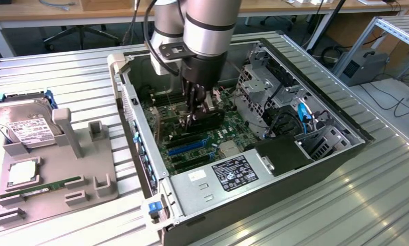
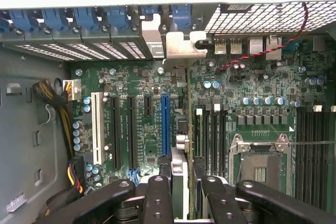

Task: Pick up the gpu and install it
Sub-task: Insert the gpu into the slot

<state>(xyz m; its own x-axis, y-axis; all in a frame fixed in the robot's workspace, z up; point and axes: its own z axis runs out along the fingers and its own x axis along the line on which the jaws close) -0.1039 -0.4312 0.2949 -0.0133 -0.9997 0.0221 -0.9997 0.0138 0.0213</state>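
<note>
Gripper down inside open PC case, fingers clamped on gpu.
Wrist view: gpu seen edge-on between black fingers, standing upright over motherboard, just beside blue expansion slot; its silver bracket sits at rear slot covers. Whether it is seated in a slot, can't tell. Exterior view's left: grey parts tray with hard drive and memory stick.

Pincer holds gpu edge-on inside computer case.
</note>
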